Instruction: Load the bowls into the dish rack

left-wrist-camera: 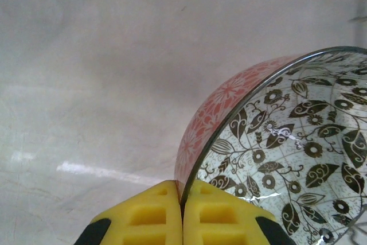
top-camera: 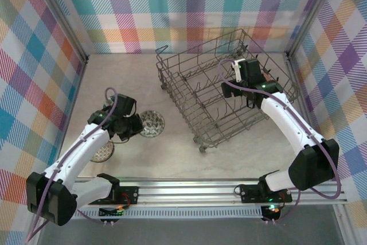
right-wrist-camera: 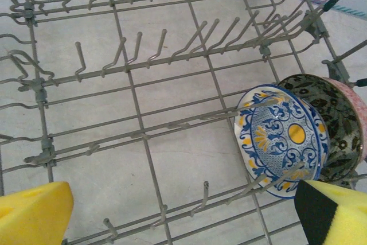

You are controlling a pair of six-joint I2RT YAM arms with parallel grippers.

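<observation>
Grey metal wire dish rack (top-camera: 195, 90), square and tined, sits upper right in the overhead frame on the pale beige table (top-camera: 114, 78). The right gripper (right-wrist-camera: 180, 213) hangs over it, yellow pads spread wide and holding nothing. At the right of the right-wrist frame, a blue-white-and-yellow patterned bowl (right-wrist-camera: 284, 142) stands on edge between tines, just in front of a dark leaf-patterned bowl (right-wrist-camera: 338, 119) with a pink outside. Left of centre overhead, near the rack, the left gripper (left-wrist-camera: 182, 202) is clamped on the rim of a red-orange ceramic bowl (left-wrist-camera: 298, 142) with a leaf-printed inside, and a small round patterned bowl (top-camera: 103, 153) lies lower left, partly under that arm.
</observation>
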